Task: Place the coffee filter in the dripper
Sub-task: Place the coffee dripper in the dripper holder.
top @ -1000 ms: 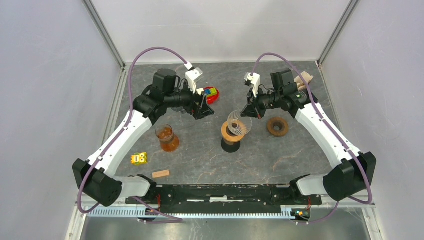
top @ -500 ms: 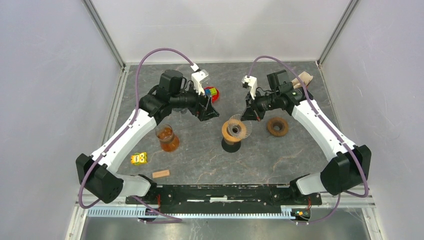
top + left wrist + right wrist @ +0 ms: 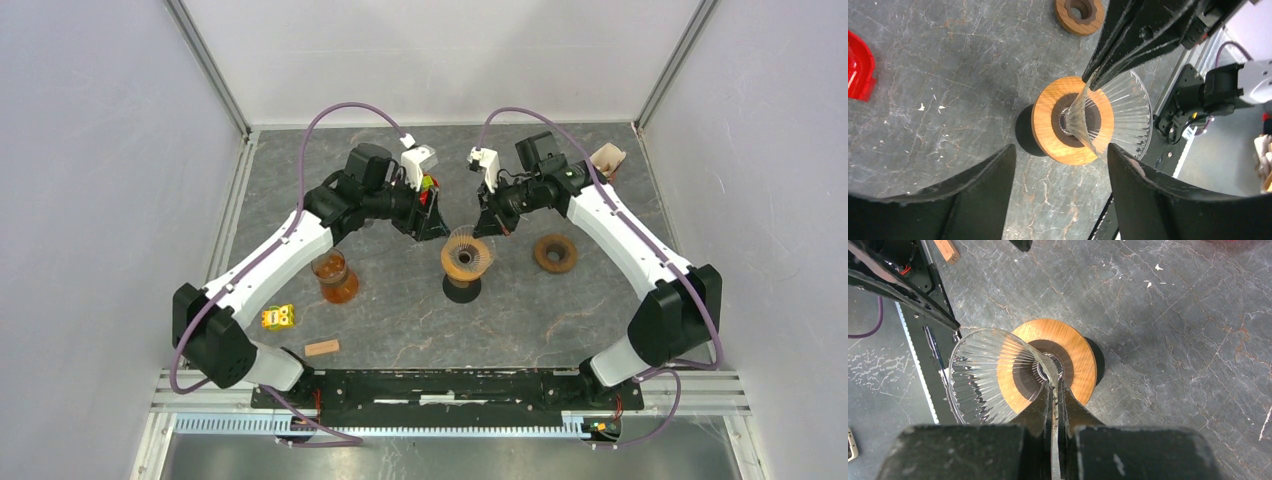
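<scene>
The dripper (image 3: 466,256) is a round wooden collar, standing on a dark base at the table's middle. My right gripper (image 3: 489,229) is shut on the cone's far rim; in the right wrist view its jaws (image 3: 1054,385) pinch the glass wall of the cone. My left gripper (image 3: 433,228) is open and empty just left of the cone; in the left wrist view (image 3: 1060,155) the dripper (image 3: 1120,112) lies ahead of its fingers. I cannot make out a coffee filter; the clear ribbed cone is empty inside.
A tan holder (image 3: 607,158) stands at the back right. A second wooden ring (image 3: 554,253) lies right of the dripper. An amber glass (image 3: 334,277), a yellow object (image 3: 277,317) and a wooden block (image 3: 321,347) are front left. A red object (image 3: 428,190) is behind the left gripper.
</scene>
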Tool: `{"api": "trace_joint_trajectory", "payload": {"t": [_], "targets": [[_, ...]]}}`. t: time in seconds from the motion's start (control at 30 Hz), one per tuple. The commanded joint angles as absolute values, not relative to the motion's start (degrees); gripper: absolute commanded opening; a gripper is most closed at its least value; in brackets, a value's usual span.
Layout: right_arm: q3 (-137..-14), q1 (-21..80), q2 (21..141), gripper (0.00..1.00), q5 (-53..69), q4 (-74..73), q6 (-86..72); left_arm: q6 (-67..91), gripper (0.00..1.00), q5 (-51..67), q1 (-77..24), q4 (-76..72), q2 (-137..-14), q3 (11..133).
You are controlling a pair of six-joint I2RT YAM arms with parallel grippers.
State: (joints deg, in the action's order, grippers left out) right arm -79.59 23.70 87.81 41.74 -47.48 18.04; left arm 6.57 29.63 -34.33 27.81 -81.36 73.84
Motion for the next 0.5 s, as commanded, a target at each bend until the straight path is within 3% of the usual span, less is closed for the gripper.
{"api": "trace_joint_trajectory", "payload": {"t": [0.0,0.23,0.47], "targets": [[-82.82,24.08,89.31,0.03,39.9,-46.67,17.86,13.32,0.67,28.28,-35.56,25.14,-82.96,76.94],[-83.45,24.2,90.17,0.08,39.2,-46.84,18.01,14.57,0.59,28.96,-37.7,25.21,-85.29,77.26],[-84.87,24.3,90.58,0.16,38.95,-47.38,18.41,15.2,0.36,27.96,-38.14,25.14,-87.96,77.83]]}}
